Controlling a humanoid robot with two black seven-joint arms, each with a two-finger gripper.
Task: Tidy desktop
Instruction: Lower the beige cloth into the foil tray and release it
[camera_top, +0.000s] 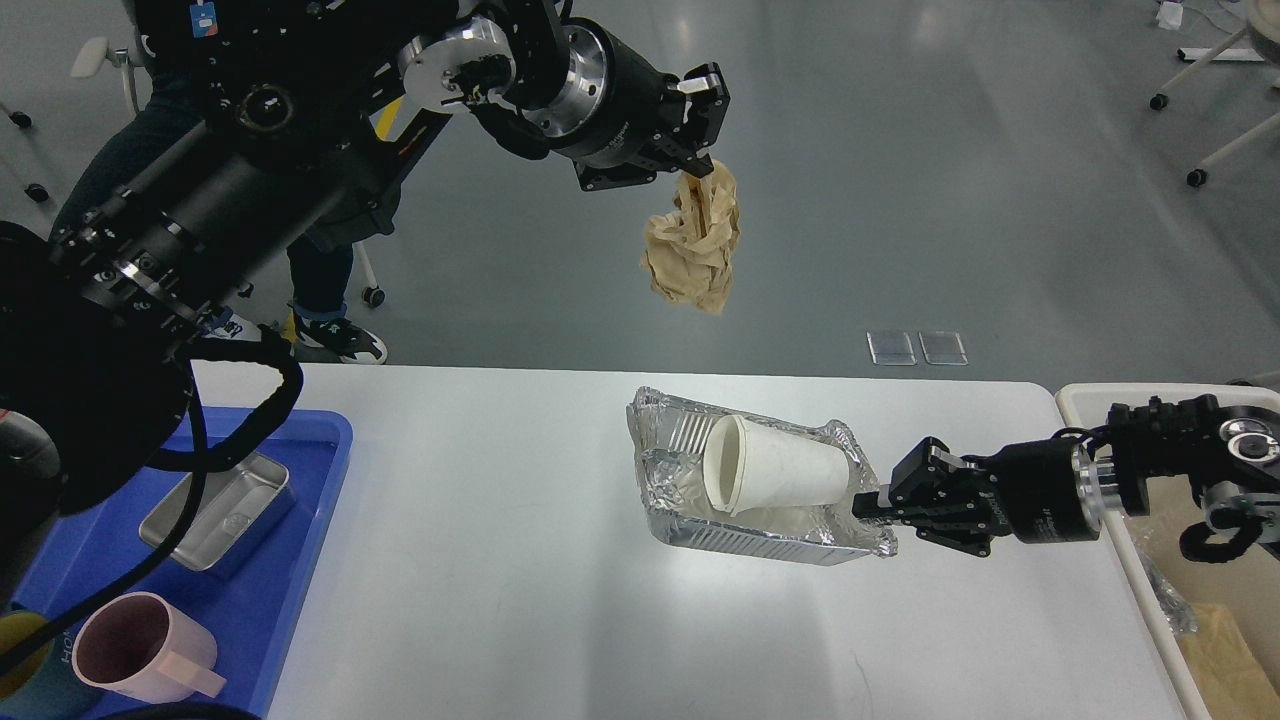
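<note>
Desktop surface (500, 520) stretches below, mostly cleared: pink mug (140, 650) and steel tin (215, 510) sit in the blue tray (320, 450), left pincer (700, 165) grips crumpled paper (695, 240) aloft, right pincer (870, 505) clamps the cup-laden foil tray (760, 500), bin-bound.

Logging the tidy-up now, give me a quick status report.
Left gripper shut on crumpled brown paper, raised. Right gripper shut on foil tray rim; paper cup lying inside. Desktop bare around the tray.
</note>
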